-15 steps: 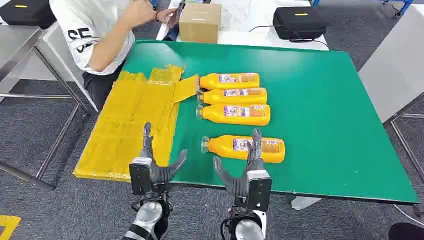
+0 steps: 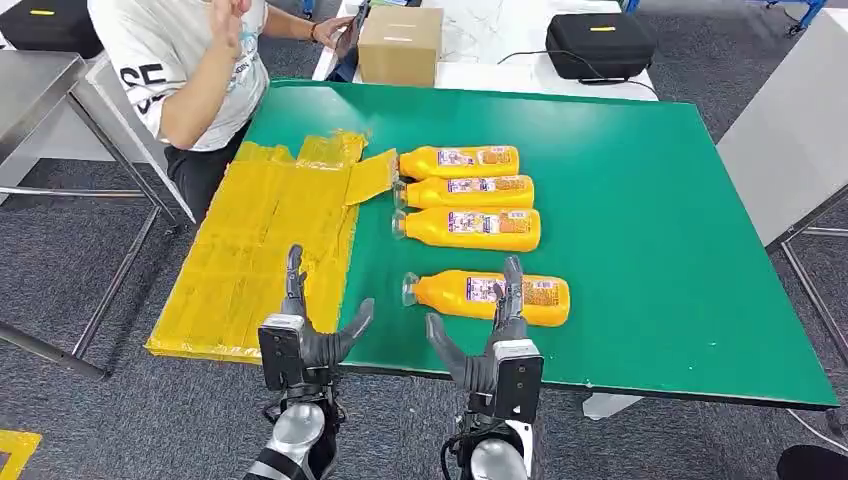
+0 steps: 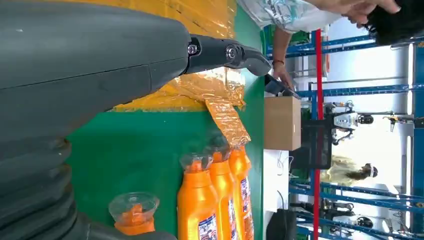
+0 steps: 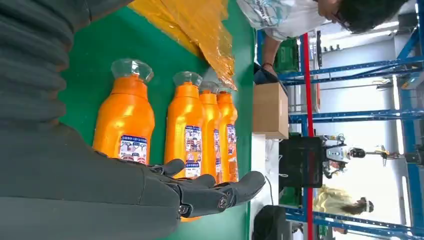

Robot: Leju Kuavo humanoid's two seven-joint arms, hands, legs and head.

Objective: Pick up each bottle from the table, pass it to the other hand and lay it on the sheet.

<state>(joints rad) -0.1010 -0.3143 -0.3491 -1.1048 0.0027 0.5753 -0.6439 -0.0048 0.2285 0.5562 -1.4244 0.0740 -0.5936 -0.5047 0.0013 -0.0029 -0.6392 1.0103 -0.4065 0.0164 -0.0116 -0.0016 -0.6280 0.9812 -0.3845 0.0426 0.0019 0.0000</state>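
Yellow sheet [image 2: 262, 245] sprawls down the left side of the green tabletop [image 2: 640, 210], its outer edge hanging off, and at upper left a person [image 2: 185, 60] in a white shirt leans in beside the corner. Low in the frame, left of centre, the left hand [image 2: 305, 335] hovers over the near end of the sheet, fingers [image 2: 293, 275] spread apart, nothing in them. Just right of it the right hand [image 2: 490, 345] is up too, fingers [image 2: 513, 285] apart and empty, their tips in front of the nearest bottle [image 2: 490, 297]; touching or not, I can't tell. That orange bottle lies on its side just below centre, cap pointing left. Above it, mid-frame, three more bottles [image 2: 468, 194] lie side by side, caps near the sheet's folded corner. Top centre, a cardboard box [image 2: 400, 45]; to its right, a black case [image 2: 600, 45]
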